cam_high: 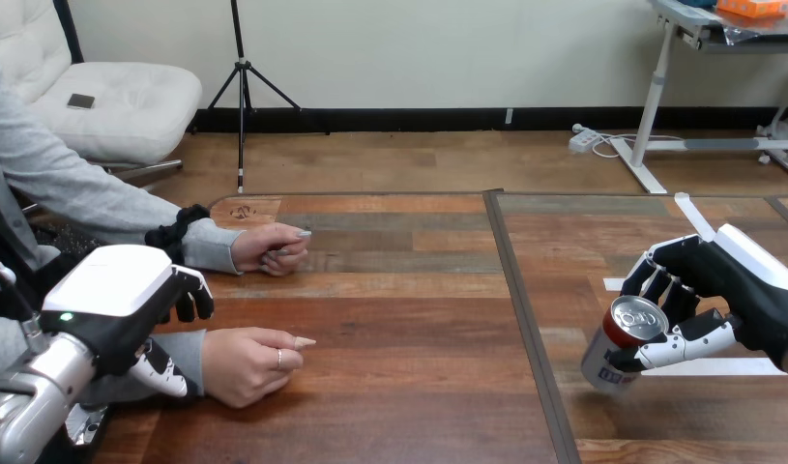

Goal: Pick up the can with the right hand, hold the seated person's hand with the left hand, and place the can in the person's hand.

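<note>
Clamped in the right hand (723,285), a silver cylindrical metal can (610,365) with a red rim round its top. Curled over the can's far side, the black-and-white fingers (663,288); pressed across its near side, the white thumb (685,345). Tilted, lid turned up toward the camera, base down to the left of the palm, close over the brown wooden table (399,329); touching the boards or just clear of them, impossible to tell. Just beneath that hand, a white tape strip (733,367) flat on the wood. Well apart to the left, the left hand (109,280), white shell uppermost, still half open, starting to close round the person's grey-sleeved wrist (182,340): dark fingertips hooked down over the far side, thumb laid along the near side. Sticking out just to the right of that robot hand, the person's hand (247,362), resting on the table with fingers loosely folded and pointing right. Beyond the left hand, farther up the table, the person's other hand (269,249), loosely fisted on the wood, apart from both robot hands. Between the two robot hands, nearer the right one, a dark straight seam (525,319) running across the tabletop.
</note>
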### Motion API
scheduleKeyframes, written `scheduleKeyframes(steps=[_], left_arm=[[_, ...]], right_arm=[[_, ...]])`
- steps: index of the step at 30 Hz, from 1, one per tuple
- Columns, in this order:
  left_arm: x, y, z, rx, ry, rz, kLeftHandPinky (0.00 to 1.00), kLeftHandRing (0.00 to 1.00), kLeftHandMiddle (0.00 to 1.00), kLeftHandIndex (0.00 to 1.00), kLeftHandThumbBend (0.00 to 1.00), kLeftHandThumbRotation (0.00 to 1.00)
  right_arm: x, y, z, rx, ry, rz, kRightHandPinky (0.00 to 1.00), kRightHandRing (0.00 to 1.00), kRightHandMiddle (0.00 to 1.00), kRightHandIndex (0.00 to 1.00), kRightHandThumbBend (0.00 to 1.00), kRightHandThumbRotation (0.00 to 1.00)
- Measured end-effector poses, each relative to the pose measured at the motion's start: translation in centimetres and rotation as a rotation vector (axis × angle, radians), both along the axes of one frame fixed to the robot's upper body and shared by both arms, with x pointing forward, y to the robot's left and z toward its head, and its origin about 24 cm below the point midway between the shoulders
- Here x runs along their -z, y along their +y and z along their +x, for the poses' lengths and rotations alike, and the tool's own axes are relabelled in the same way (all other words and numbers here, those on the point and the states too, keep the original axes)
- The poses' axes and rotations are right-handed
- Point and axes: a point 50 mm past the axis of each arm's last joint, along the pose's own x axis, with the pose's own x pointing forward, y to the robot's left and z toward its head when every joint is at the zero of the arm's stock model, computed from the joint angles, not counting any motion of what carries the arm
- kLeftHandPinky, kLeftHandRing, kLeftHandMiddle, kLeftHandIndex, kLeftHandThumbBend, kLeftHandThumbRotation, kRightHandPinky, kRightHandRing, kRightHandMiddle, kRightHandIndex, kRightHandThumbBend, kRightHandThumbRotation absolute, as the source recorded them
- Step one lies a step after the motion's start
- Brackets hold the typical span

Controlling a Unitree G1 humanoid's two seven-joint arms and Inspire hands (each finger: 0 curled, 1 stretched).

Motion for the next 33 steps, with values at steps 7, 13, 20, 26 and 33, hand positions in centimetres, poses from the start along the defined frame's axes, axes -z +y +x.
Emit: scheduleKeyframes(steps=[7, 13, 20, 26, 33], left_arm=[[0.2, 0.0, 0.4, 0.0, 0.005, 0.016, 0.52, 0.59, 0.62, 0.61, 0.97, 0.0], [0.4, 0.0, 0.8, -0.003, 0.021, 0.032, 0.58, 0.65, 0.67, 0.65, 0.95, 0.05], [0.6, -0.1, 1.2, -0.008, 0.058, 0.063, 0.65, 0.7, 0.71, 0.69, 0.94, 0.13], [0.7, -0.2, 1.4, -0.024, 0.098, 0.079, 0.68, 0.72, 0.73, 0.71, 0.94, 0.13], [1.0, -0.3, 1.6, -0.036, 0.125, 0.075, 0.66, 0.71, 0.73, 0.71, 0.95, 0.11]], right_arm=[[0.0, 0.0, 0.0, -0.002, -0.002, 0.0, 0.28, 0.31, 0.36, 0.42, 0.85, 0.0], [0.0, 0.0, 0.0, -0.005, -0.004, 0.003, 0.28, 0.31, 0.36, 0.41, 0.85, 0.0], [0.0, 0.0, 0.0, -0.006, -0.007, 0.009, 0.26, 0.29, 0.35, 0.41, 0.84, 0.0], [-0.1, 0.0, 0.0, -0.007, -0.006, 0.017, 0.25, 0.28, 0.34, 0.41, 0.84, 0.0], [-0.1, 0.0, 0.0, -0.008, -0.005, 0.018, 0.25, 0.28, 0.34, 0.41, 0.85, 0.0]])
